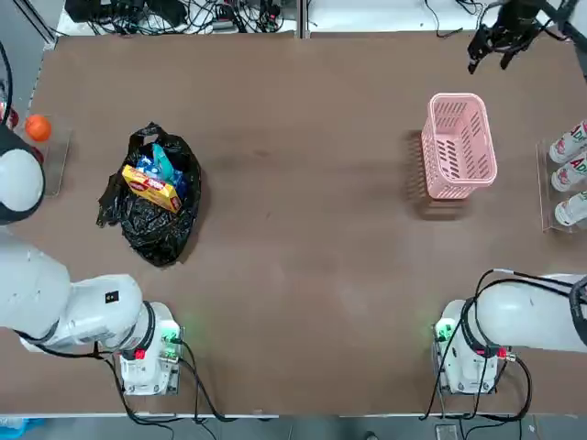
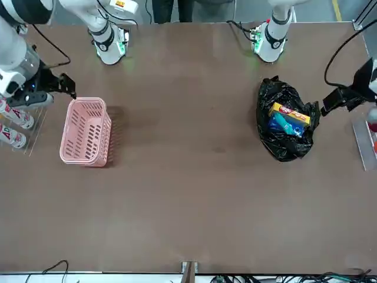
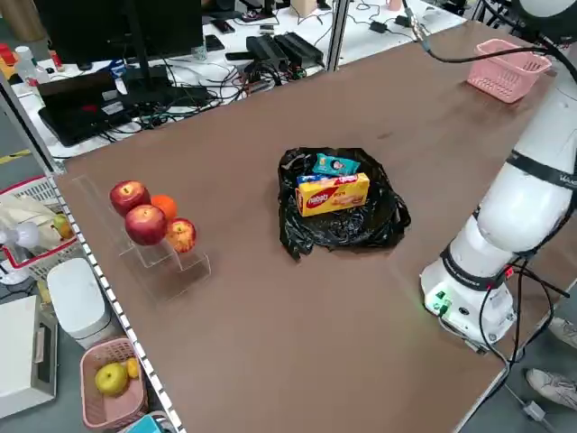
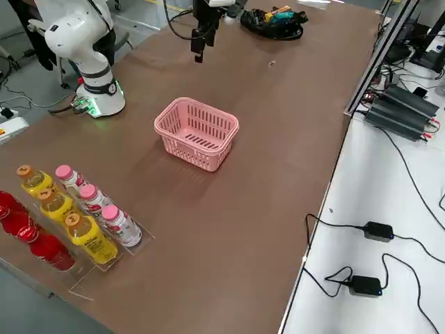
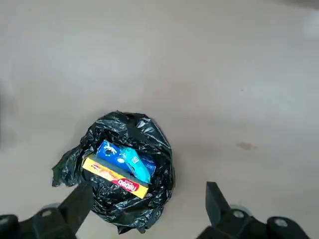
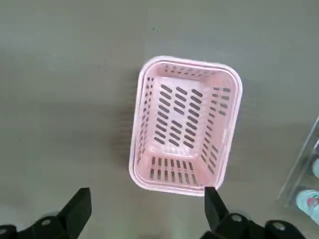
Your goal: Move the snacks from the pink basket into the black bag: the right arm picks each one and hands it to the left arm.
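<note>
The pink basket (image 1: pixel 438 188) stands at the table's right with nothing inside; its bare floor shows in the right wrist view, pink basket (image 6: pixel 140 124). My right gripper (image 1: pixel 488 60) hangs open above the table beyond the basket, right gripper (image 6: pixel 145 195). On the left lies the black bag (image 1: pixel 156 234), mouth open. The snacks are in it: a yellow packet (image 1: pixel 151 188), a blue packet (image 5: pixel 112 153) and a teal packet (image 5: pixel 136 164). My left gripper (image 5: pixel 148 190) hovers open high over the bag and holds nothing, left gripper (image 2: pixel 330 105).
White bottles (image 1: pixel 570 170) lie in a clear rack at the right edge, with yellow and red bottles (image 4: pixel 66 223) beside them. An orange (image 1: pixel 38 127) and apples (image 3: pixel 144 223) rest on a clear stand at the left edge. Cables run along the far edge.
</note>
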Robot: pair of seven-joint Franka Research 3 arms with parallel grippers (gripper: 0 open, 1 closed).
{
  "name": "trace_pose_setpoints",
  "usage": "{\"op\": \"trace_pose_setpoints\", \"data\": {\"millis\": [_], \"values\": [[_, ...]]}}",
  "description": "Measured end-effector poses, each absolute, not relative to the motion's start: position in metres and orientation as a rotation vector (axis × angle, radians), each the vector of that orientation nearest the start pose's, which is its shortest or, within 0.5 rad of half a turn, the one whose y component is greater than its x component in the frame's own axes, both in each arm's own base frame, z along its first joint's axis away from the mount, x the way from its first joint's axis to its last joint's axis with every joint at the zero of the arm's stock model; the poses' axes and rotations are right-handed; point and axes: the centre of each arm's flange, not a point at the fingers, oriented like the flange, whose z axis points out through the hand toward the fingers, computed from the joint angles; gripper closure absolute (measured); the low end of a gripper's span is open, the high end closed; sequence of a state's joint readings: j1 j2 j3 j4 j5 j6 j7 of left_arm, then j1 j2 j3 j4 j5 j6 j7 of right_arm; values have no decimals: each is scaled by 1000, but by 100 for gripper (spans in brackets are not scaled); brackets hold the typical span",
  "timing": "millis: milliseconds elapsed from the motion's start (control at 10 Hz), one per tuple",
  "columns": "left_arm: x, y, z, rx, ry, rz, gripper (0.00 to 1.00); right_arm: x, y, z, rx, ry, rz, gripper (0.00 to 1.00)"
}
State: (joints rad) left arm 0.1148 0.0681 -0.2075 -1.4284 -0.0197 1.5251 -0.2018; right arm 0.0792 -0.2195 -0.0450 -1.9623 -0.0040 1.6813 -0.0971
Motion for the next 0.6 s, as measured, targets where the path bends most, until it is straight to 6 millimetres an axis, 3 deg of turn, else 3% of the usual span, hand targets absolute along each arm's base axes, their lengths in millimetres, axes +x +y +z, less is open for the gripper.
{"op": "trace_pose_setpoints", "data": {"millis": [300,600], "values": [[548,-59,680,-3169,-42,-94,0,475,-7,593,-3128,-199,15,0],[548,-57,678,-3169,-40,-87,0,475,-1,647,-3134,-218,-119,0]]}}
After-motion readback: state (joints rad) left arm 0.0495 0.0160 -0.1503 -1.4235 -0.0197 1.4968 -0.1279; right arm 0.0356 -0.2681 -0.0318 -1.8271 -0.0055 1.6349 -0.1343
